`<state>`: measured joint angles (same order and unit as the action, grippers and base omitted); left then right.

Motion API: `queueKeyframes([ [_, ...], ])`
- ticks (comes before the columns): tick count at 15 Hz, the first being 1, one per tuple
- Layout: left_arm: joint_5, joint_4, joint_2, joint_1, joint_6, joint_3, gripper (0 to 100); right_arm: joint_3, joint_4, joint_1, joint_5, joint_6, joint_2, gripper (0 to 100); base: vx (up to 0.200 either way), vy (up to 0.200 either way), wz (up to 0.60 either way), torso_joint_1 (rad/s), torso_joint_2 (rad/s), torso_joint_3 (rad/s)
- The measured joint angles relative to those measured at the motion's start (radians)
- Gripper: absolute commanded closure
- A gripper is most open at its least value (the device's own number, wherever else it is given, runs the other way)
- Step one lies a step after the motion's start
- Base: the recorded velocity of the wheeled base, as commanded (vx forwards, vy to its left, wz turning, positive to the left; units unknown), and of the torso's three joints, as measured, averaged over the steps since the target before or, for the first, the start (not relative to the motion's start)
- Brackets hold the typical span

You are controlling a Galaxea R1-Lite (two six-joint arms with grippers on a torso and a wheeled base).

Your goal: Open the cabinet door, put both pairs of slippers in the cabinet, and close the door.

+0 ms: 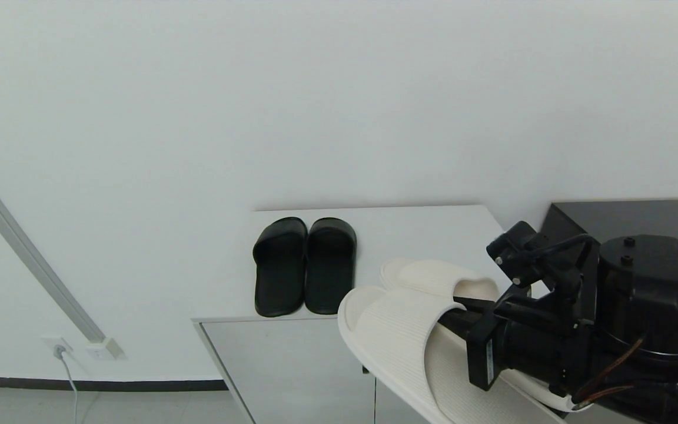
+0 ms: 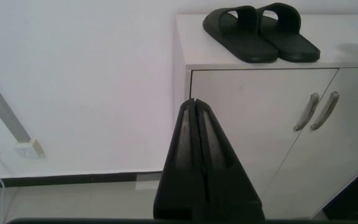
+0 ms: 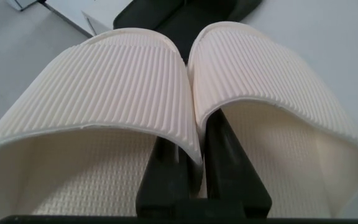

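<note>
Left claw (image 2: 194,107) closed, right claw (image 3: 196,179) clamped

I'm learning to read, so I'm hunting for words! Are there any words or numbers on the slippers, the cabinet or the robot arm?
Nothing here can be read.
On the robot arm, a small white sticker: its print is too small to read.
On the black slippers, the white slippers and the cabinet: no words, numbers or signs show.
</note>
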<state>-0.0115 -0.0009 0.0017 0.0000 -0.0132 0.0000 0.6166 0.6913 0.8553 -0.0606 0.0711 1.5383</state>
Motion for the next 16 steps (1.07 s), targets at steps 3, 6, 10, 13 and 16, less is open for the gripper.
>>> queueKeyframes([
  [3,0.000,0.000,0.000,0.000,0.000,0.000,100,-0.001,0.000,0.001,0.000,0.000,-0.001,100,-0.200,0.000,0.00,-0.007,0.00,0.005],
  [6,0.000,0.000,0.000,0.000,0.000,0.000,100,-0.005,-0.002,0.000,-0.001,0.000,-0.001,100,-0.200,0.000,0.00,0.001,0.01,0.004],
  [10,0.000,-0.001,0.000,0.000,0.000,0.000,100,-0.015,0.000,0.001,0.004,-0.009,-0.003,100,0.000,0.000,0.00,0.000,0.00,0.000],
  [13,0.000,0.000,0.000,0.000,0.000,0.000,100,-0.025,0.002,-0.002,0.005,-0.026,-0.004,100,0.000,0.000,0.00,0.000,0.00,0.000],
  [16,0.000,0.000,-0.001,0.000,0.000,0.000,100,-0.028,0.002,-0.001,0.005,-0.026,-0.005,100,0.000,0.000,0.00,0.000,0.00,0.000],
])
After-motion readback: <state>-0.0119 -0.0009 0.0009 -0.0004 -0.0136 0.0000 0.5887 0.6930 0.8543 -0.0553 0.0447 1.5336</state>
